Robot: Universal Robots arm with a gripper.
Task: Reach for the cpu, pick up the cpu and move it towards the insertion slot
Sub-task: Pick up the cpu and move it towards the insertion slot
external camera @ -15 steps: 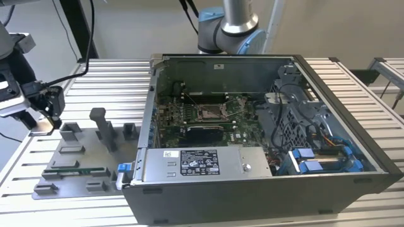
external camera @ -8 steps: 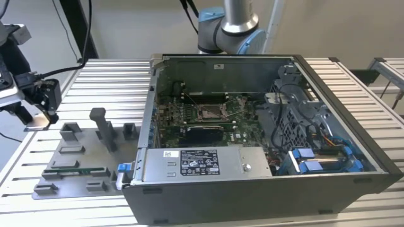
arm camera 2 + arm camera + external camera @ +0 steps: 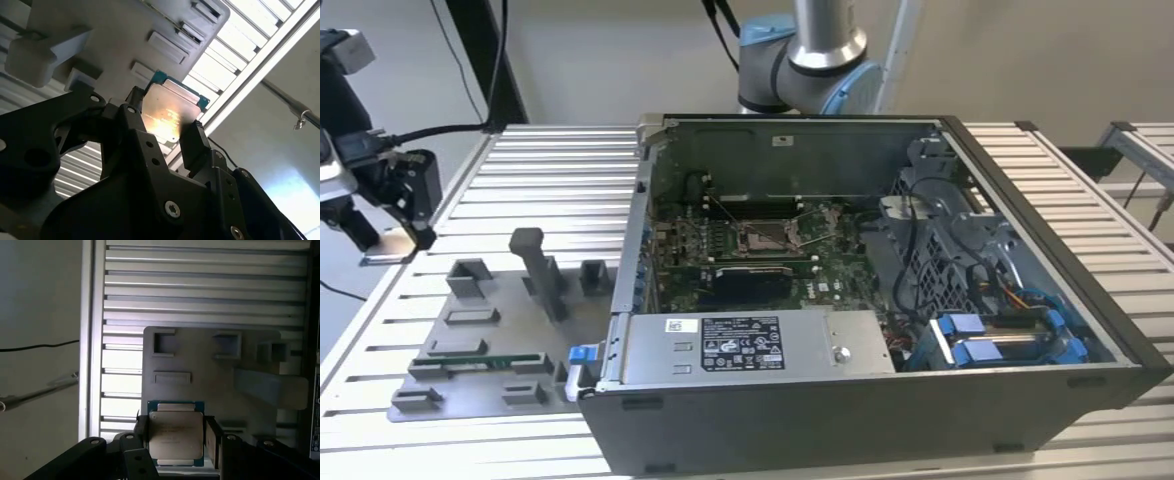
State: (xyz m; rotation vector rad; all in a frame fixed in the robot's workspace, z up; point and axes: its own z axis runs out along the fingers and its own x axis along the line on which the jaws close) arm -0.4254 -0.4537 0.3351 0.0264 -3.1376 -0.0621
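The exterior view is evenly lit, while the second wrist view catches glare on the cpu (image 3: 170,114).

1 robot arm (image 3: 807,50). 1 gripper (image 3: 176,432), with 2 fingers (image 3: 142,430). 1 cpu (image 3: 172,112), counted the same in both wrist views. 1 insertion slot (image 3: 765,237). 1 computer case (image 3: 881,420), open-topped. 1 power supply box (image 3: 654,352) inside it, carrying 1 large white label (image 3: 740,343). 1 grey fixture plate (image 3: 480,340); on it 1 tall post (image 3: 534,262) and several lower blocks, whose exact number cannot be told. 1 slatted surface (image 3: 547,170) under everything.
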